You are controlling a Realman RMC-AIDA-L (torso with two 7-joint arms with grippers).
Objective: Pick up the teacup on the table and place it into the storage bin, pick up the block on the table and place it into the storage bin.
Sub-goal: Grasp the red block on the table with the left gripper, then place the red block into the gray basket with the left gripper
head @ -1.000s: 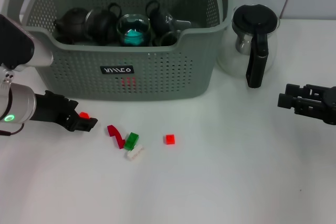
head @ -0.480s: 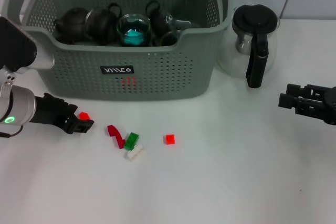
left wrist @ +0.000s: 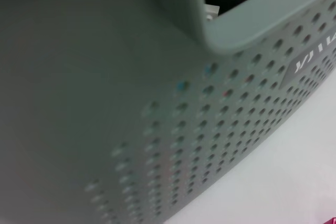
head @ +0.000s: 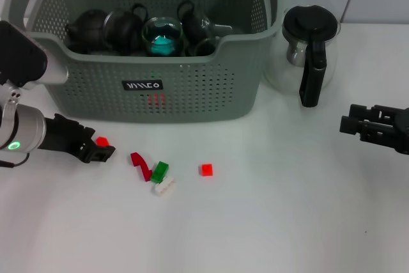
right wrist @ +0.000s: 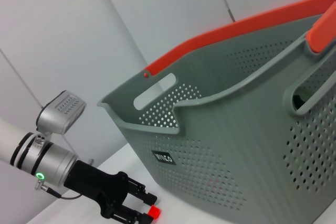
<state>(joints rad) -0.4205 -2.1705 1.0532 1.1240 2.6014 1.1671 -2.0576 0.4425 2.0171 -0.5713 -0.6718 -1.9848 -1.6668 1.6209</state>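
The left hand (head: pixel 99 147) is low over the desk (head: pixel 268 222), just in front of the storage bin (head: pixel 192 87), and has a small red block (head: pixel 101 140) between its open fingers. The right hand (head: pixel 348 122) waits far off beside the glass coffee pot (head: pixel 310 52), fingers apart. Dark teacups (head: pixel 124 30) sit inside the bin.

The scene is evenly and brightly lit from above. Soft, faint shadows are cast on the white table (head: pixel 268 222) beneath the storage bin (head: pixel 192 87). In the left wrist view, the bin wall is rendered heavily blurred at close range.
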